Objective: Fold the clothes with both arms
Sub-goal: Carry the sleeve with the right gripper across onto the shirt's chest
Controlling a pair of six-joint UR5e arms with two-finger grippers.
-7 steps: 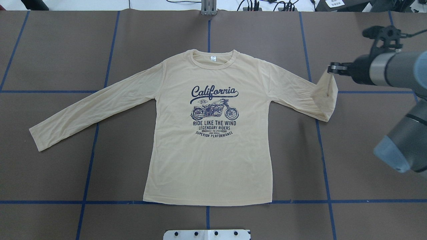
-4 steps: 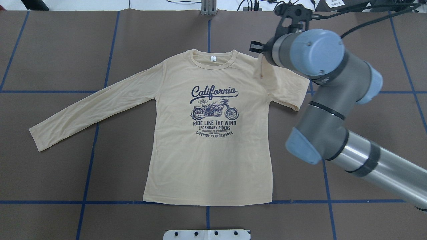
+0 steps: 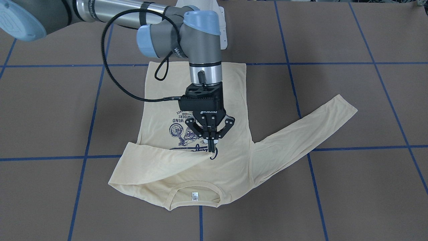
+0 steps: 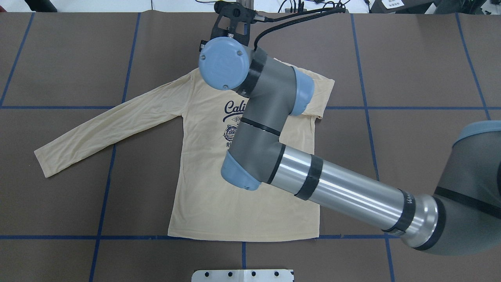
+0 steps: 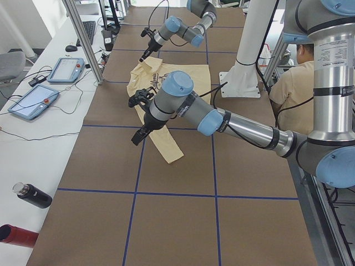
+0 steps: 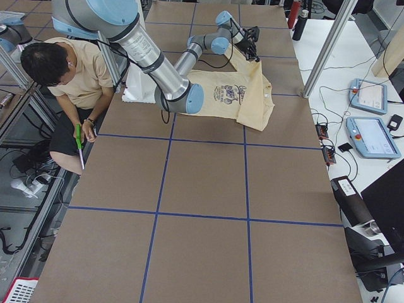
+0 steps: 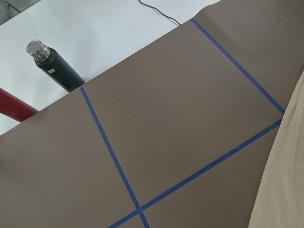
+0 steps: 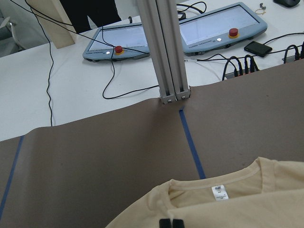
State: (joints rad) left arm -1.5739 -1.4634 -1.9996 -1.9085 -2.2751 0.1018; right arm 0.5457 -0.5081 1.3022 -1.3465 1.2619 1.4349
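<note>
The cream-yellow long-sleeved shirt (image 3: pixel 234 100) lies flat, print side up, on the brown table, its neck tag (image 3: pixel 195 196) towards the operators' side. My right gripper (image 3: pixel 211 149) is shut on the cuff of one sleeve (image 3: pixel 157 164), which is drawn across the chest and over part of the navy print. In the overhead view my right arm (image 4: pixel 270 117) hides that gripper. The other sleeve (image 4: pixel 98 133) lies stretched out flat. My left gripper (image 5: pixel 137 136) hangs above that sleeve's end and shows only in the exterior left view, so I cannot tell its state.
The white pedestal base (image 4: pixel 242 275) sits at the near table edge. An aluminium post (image 8: pixel 167 57) and teach pendants (image 8: pixel 218 31) stand beyond the far edge. A black bottle (image 7: pixel 54 66) and a red one (image 7: pixel 14 109) lie off the left end. A person (image 6: pixel 63 76) crouches beside the robot.
My right arm has swept from the table's right side across to the shirt's middle, carrying the sleeve cuff with it. That sleeve now lies folded over the chest.
</note>
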